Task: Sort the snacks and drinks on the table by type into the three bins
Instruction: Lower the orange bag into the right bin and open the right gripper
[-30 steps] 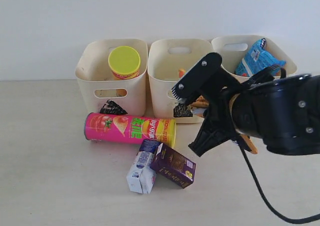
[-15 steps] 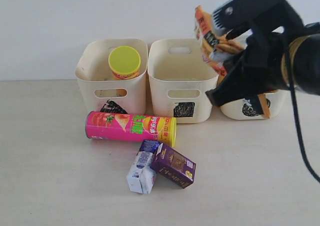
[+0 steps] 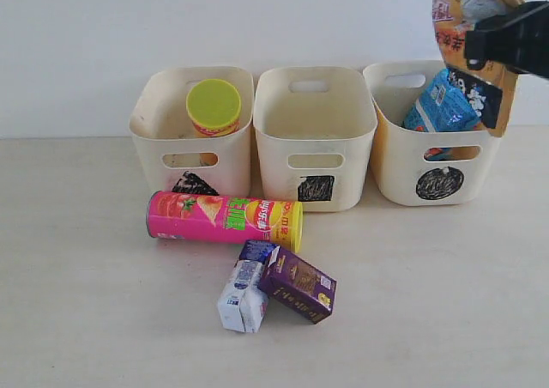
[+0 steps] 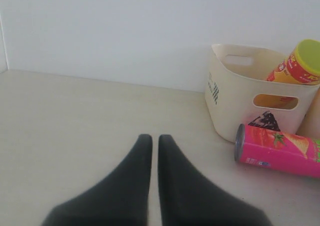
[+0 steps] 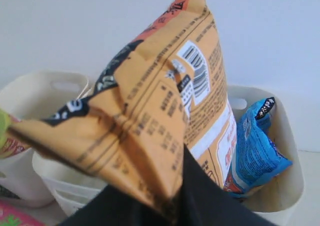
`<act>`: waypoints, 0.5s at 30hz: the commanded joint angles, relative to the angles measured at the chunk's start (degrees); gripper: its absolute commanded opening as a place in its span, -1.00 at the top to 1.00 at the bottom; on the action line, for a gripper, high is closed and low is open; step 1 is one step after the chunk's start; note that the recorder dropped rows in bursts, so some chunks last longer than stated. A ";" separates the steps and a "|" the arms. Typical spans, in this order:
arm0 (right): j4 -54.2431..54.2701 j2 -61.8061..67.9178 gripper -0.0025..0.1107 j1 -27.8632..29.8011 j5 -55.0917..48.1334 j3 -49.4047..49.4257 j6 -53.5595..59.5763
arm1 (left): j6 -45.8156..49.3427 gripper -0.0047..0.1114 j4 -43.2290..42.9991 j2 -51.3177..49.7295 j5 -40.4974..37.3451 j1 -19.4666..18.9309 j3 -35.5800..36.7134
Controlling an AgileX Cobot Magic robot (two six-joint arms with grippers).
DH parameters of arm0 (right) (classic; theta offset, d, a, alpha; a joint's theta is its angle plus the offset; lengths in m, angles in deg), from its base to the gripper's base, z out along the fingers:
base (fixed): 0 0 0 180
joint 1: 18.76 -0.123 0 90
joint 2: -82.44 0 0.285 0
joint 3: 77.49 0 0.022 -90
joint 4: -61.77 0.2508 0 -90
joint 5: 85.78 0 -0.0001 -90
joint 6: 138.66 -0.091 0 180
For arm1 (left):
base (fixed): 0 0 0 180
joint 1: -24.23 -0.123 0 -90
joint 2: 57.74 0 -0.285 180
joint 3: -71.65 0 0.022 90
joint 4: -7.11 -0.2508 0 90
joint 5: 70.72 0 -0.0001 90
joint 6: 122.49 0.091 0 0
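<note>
Up and to the right has gone the right claw (image 3: pixel 502 43) since half a second ago. It was then above the gap between the middle and right-hand bins, and it now hangs high over the circle bin (image 3: pixel 390 160). It is clamped tight on the orange-brown bag (image 3: pixel 466 29), which has travelled with it. Everything else lies as it did.

Three cream bins stand in a row along the far edge of the counter (image 3: pixel 86 319). The triangle bin (image 3: pixel 154 148), nearest the far left corner, holds the yellow-red chip can (image 3: pixel 213 109), which is tilted with its yellow-green lid above the rim. The square bin (image 3: pixel 283 165) is in the middle. The circle bin holds the blue bag (image 3: pixel 442 105), which leans and pokes above the rim.

On the counter the pink-green chip can (image 3: pixel 223 219) lies on its side just in front of the triangle and square bins. Toward the near edge, the white and blue carton (image 3: pixel 243 294) and the dark purple carton (image 3: pixel 296 283) touch each other.

The left claw (image 4: pixel 151 141) hovers well above bare counter toward the left edge. Its fingers are almost together and hold nothing.

The orange-brown bag shows a barcode and blocks of small print too fine to read. The green characters on the pink-green can are also illegible.
</note>
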 commanded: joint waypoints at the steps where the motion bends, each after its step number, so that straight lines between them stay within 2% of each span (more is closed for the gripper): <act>1: 5.67 6.60 0.96 9.04 16.13 -1.15 -0.15 | -0.40 0.85 0.18 0.22 0.37 0.06 -0.23; 5: 8.51 13.83 0.96 11.76 19.10 -4.71 -0.25 | -0.40 0.85 0.18 0.22 0.37 0.06 -0.23; 15: 9.28 31.04 0.96 11.75 20.81 -17.17 -1.44 | -0.40 0.85 0.18 0.22 0.37 0.06 -0.23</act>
